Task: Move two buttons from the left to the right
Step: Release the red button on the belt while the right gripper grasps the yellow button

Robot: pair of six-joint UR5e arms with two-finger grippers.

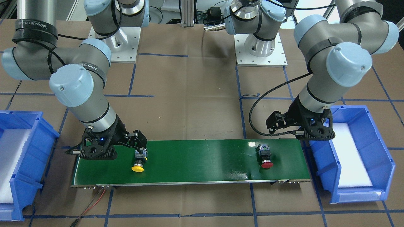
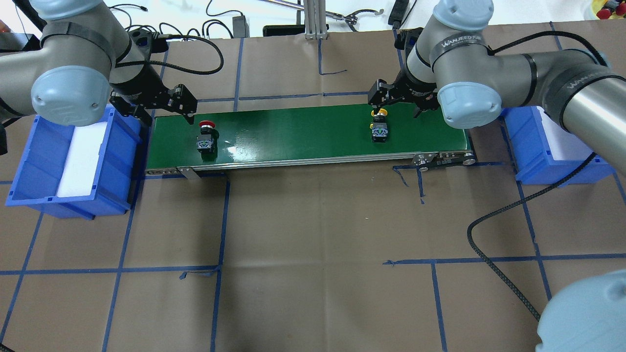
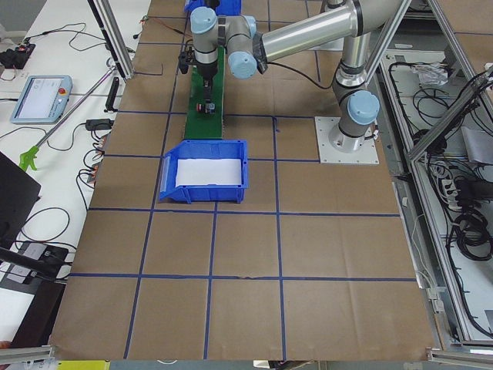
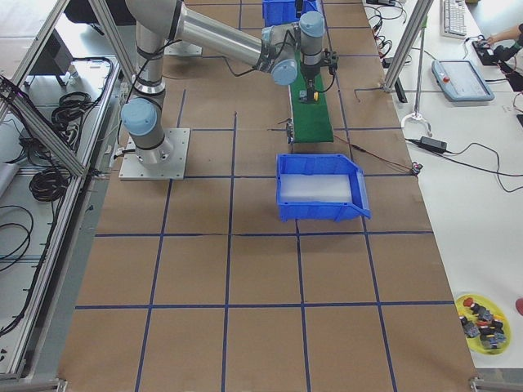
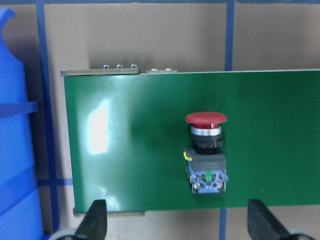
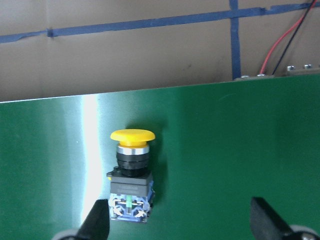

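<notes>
Front-facing view: the yellow button lies on its side near the end of the green conveyor belt on the robot's right. Its cap points to the operators' edge and its body back toward the robot. The right gripper sits directly over that body end. The red button lies the same way near the belt's other end, and the left gripper is apart from it, toward the belt's rear edge. Overhead view: note that each button's long axis runs across the belt, not along it. The yellow one is near the blue bin on the robot's right, and the red one is at the far left. Left and right side views: everything is too small here, so you cannot judge the fingers from them. Left wrist view: the red button lies between the two fingertips, somewhat nearer the view's right one. The jaws are spread wide and hold nothing. Right wrist view: this is the relation to watch. The yellow button's body sits just beside the view's left fingertip, well off the midline, and the other fingertip is far across the belt. The jaws are wide and empty. The finger line crosses the button's long axis, so closing should pinch the body's flanks. You would likely want to shift the right gripper toward the button first to centre it.
</notes>
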